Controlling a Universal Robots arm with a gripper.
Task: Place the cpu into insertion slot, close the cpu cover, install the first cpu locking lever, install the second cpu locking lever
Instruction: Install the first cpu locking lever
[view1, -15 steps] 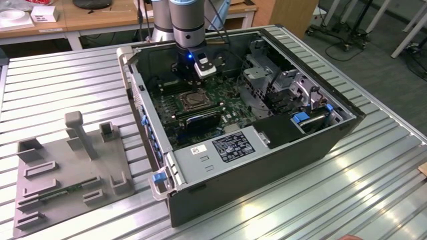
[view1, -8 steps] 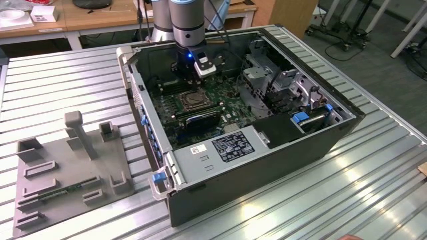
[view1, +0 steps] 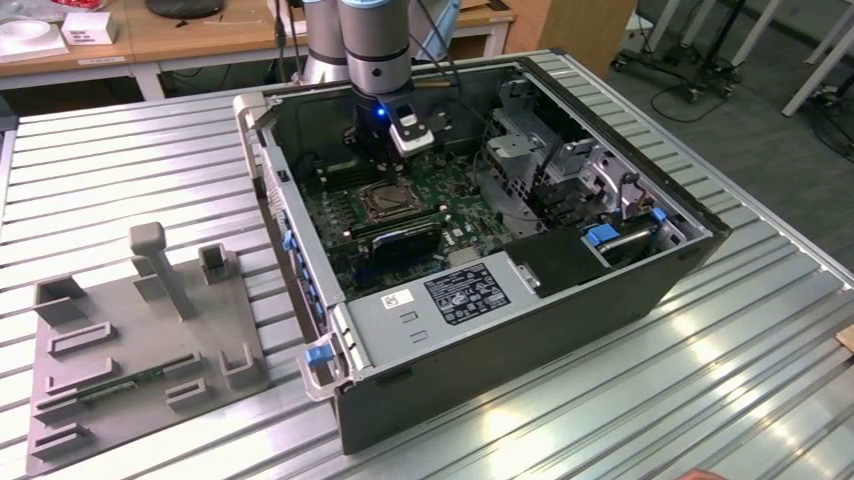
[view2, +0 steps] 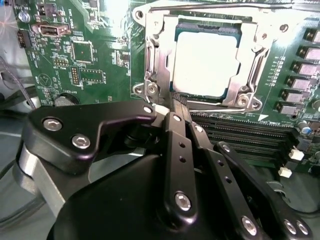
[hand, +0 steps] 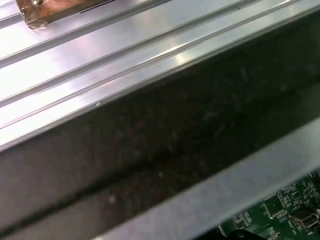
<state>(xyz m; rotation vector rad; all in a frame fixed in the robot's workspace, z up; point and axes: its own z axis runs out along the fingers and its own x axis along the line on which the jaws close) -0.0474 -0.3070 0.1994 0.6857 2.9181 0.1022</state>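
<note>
In the second wrist view the cpu (view2: 207, 62), a pale square chip, lies in the insertion slot (view2: 186, 97) on the green board. The silvery cpu cover (view2: 154, 47) lies flat around it like a frame. A thin locking lever (view2: 220, 6) runs along one edge of the frame, and a dark rod (view2: 162, 82) runs along another. My gripper (view2: 172, 111) is shut, its black fingers (view2: 179, 150) together, with the tips at the frame's near edge by the thin lever. In the exterior view the gripper (view1: 384, 160) hangs inside the open case just behind the slot (view1: 388, 203).
Long black memory slots (view2: 245, 135) lie beside the socket, close under my fingers. The case walls (view1: 274, 190), a drive cage (view1: 534, 170) and a black shroud (view1: 467, 290) hem in the board. A grey parts fixture (view1: 134, 340) sits on the slatted table at the exterior view's left.
</note>
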